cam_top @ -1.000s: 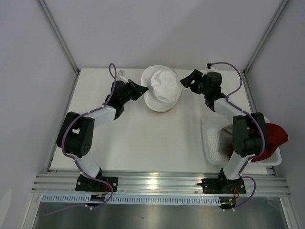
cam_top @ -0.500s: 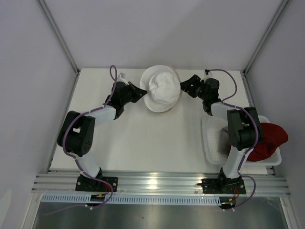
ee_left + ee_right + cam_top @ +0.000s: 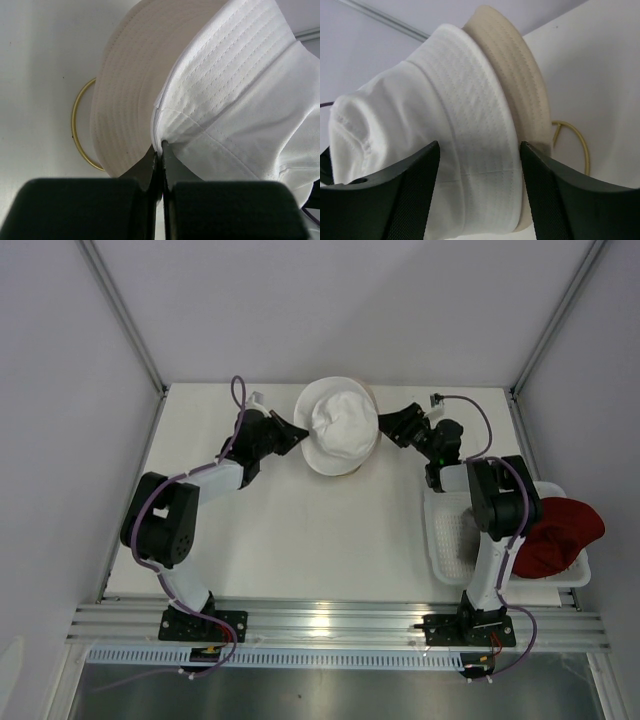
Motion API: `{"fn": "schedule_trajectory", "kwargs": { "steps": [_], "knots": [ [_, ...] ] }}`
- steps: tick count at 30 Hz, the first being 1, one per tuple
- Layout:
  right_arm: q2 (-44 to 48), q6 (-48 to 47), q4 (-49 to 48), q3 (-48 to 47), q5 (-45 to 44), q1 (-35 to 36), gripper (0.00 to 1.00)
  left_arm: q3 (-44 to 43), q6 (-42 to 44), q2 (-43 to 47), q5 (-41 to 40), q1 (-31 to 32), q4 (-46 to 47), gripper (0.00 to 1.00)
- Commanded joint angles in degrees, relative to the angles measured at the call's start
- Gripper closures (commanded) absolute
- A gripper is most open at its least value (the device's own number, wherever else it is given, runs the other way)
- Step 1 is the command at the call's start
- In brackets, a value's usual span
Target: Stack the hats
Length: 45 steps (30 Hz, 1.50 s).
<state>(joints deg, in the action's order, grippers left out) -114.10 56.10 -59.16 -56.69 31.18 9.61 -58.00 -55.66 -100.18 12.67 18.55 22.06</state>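
Note:
A white hat (image 3: 340,428) sits over a cream hat (image 3: 345,471) on the gold wire-ring stand at the back middle of the table. My left gripper (image 3: 302,437) is shut on the white hat's brim (image 3: 165,135) at its left edge; the cream hat (image 3: 125,95) shows beneath. My right gripper (image 3: 385,426) is open at the hats' right side, and its jaws straddle the white brim (image 3: 470,135) and are starting to close; the cream hat (image 3: 520,85) lies behind. A dark red hat (image 3: 560,535) lies in the basket on the right. No clearly grey hat shows.
The gold ring stand (image 3: 75,125) peeks out under the hats; it also shows in the right wrist view (image 3: 580,145). The white mesh basket (image 3: 450,540) stands at the right, near the front edge. The enclosure walls rise behind and at both sides.
My right gripper has moved in closer to the hats' right side and its arm has folded nearer. The white hat's crown has bunched slightly. The left gripper keeps its pinch.

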Motion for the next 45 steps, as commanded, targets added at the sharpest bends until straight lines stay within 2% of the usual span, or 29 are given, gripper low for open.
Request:
{"fn": "schedule_trajectory", "kwargs": {
  "steps": [1,5,8,11,12,14,15,24,28,34,39,45],
  "knots": [
    [-1.64,4.45,-13.78,0.43,3.71,0.24,0.32,-0.71,2.57,-0.19,-0.10,-0.53,-7.21,0.99],
    [-4.02,7.09,-17.65,0.17,4.24,0.32,0.33,-1.24,2.66,0.07,-0.19,-0.53,-7.65,0.99],
    [-5.42,8.15,-19.23,0.00,4.68,0.33,0.45,-1.07,2.49,0.60,-0.10,-0.53,-7.83,0.99],
    [-5.60,8.24,-19.24,0.17,5.03,0.15,0.63,-0.80,1.87,2.09,0.43,-0.53,-7.04,0.99],
    [-5.34,8.15,-19.16,0.35,5.29,0.15,0.75,-1.24,1.87,2.53,0.86,-0.53,-7.04,0.99],
    [-4.12,8.15,-18.28,0.61,5.38,-0.11,0.87,-1.15,1.52,3.58,1.39,-0.53,-6.95,0.99],
    [-3.50,7.98,-17.84,0.70,5.56,-0.11,1.00,-1.24,1.34,4.81,1.66,-0.53,-6.86,0.99],
    [7.39,11.13,-10.28,4.56,3.46,-0.46,1.00,-4.75,-0.24,10.44,6.84,-1.14,-9.49,0.99],
    [11.53,9.65,-5.37,4.66,1.87,-0.29,1.00,-7.13,-1.73,10.89,8.25,-1.76,-11.33,0.99],
    [13.55,7.80,5.86,2.55,-2.70,-0.03,1.00,-10.64,-7.35,7.37,8.08,-3.25,-11.08,0.99],
    [14.08,7.10,12.30,2.46,-6.65,-0.20,1.00,-9.50,-14.82,2.72,12.55,-4.75,-3.88,0.99],
    [13.73,2.97,19.51,0.61,-7.36,-0.11,1.00,-10.21,-12.99,-0.45,12.56,-4.83,-4.93,0.99]
  ]
}}
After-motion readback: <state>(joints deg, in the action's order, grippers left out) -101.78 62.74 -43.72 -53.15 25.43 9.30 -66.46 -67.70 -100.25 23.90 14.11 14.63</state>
